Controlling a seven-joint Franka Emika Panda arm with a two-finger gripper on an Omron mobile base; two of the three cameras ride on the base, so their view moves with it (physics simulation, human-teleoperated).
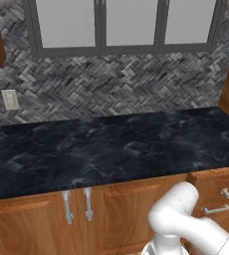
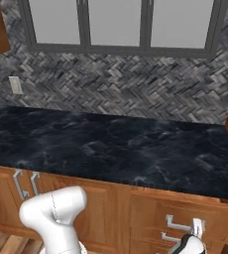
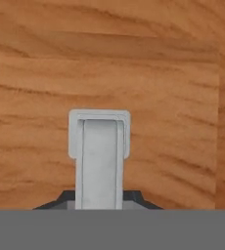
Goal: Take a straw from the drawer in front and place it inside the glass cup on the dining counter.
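In the left base view, a pair of cabinet doors [image 1: 76, 209] with vertical silver bar handles occupies the lower left beneath the black counter [image 1: 111, 144], which is backed by grey herringbone tiles [image 1: 116, 84]. To the right of the doors, the white arm [image 1: 186, 219] rises in front of the drawer [image 1: 218, 187] stack, whose horizontal silver handles show at the right edge. In the right base view, the arm elbow [image 2: 54, 211] stands at the lower left, and the drawer fronts [image 2: 180, 208] lie at the lower right, where the hand reaches the upper drawer's handle [image 2: 183, 225]. In the hand view, the drawer front [image 3: 109, 73] of orange-brown wood stands close ahead, shut. The silver handle [image 3: 100, 156] runs down the centre to the claw [image 3: 100, 197], whose dark fingertips [image 3: 134, 197] sit narrow, pressed against both sides of the handle.
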